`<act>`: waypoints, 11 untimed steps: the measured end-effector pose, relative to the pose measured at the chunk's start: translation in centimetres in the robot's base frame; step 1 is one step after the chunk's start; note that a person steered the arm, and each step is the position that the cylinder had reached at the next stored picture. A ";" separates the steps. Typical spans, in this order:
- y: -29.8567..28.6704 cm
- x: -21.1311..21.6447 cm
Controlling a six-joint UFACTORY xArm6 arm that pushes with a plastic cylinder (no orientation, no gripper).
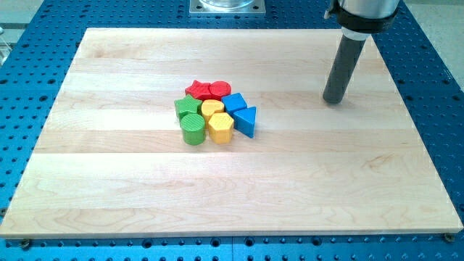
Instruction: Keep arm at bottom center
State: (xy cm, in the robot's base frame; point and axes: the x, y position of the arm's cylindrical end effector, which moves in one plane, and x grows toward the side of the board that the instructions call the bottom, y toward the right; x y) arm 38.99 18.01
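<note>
You had the pale wooden bench [109, 181] lying on a blue perforated base [29, 87], and all the blocks sat packed in one cluster a little to the view's left of centre. Going from the view's left, the green block [186, 106] sat behind the green cylinder [192, 128], the two touching. Next came the red star-like block [197, 90] at the cluster's top, with the round red block [219, 90] touching its right side. Below those sat a small yellow block [212, 108] and, in front of it, the yellow hexagonal block [220, 127]. The blue block [234, 101] and the blue triangle [246, 120] closed the cluster's right edge. Well apart, toward the view's upper right, your tool was only a dark rod with nothing to open or grip; my tip [333, 100] rested on the bench, touching no block and far from the bottom centre.
</note>
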 end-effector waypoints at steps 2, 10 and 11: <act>0.1 0.0; -15.8 22.9; -20.3 19.3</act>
